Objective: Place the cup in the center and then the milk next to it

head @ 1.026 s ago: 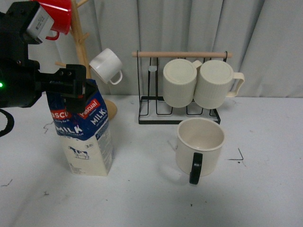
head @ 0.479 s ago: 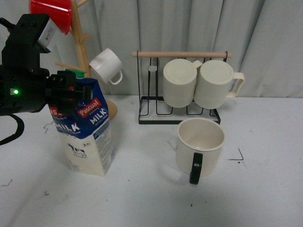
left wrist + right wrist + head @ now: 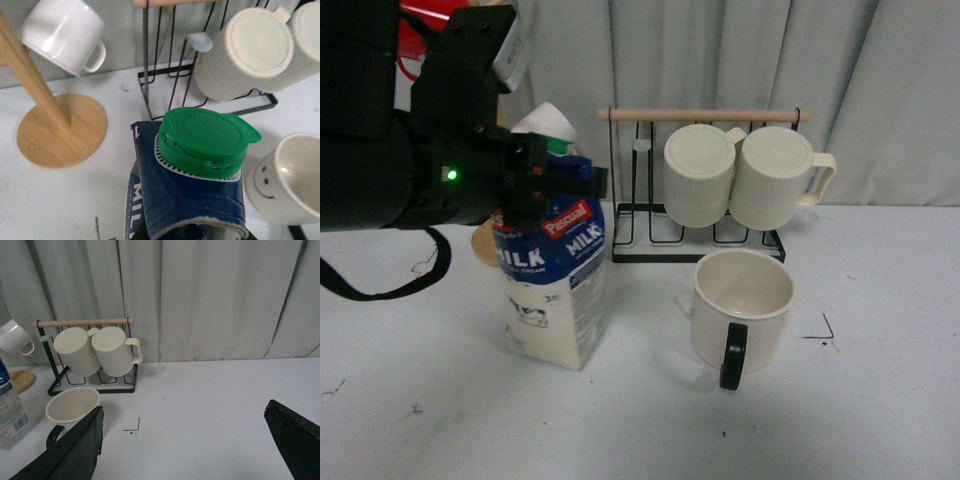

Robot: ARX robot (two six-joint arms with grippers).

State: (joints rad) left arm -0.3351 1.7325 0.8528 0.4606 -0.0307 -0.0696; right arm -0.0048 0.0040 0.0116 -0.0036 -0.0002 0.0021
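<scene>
Step in hand: set milk beside cup. Left gripper [image 3: 556,178] clamped on milk [image 3: 555,300] at top ridge, by green cap [image 3: 205,137]. Milk upright at cup's [image 3: 742,300] 9 o'clock, gap between. Base on table [image 3: 880,400] or just above: cannot tell. Cup near table centre, handle at 6 o'clock, rack [image 3: 700,115] at its 12. Right gripper [image 3: 183,410] spread wide, empty, well clear.

Advice: carry toward 3 o'clock, slowly, carton vertical. High grip probably lets base swing. Stop short of cup wall, seat base flat, then release.
</scene>
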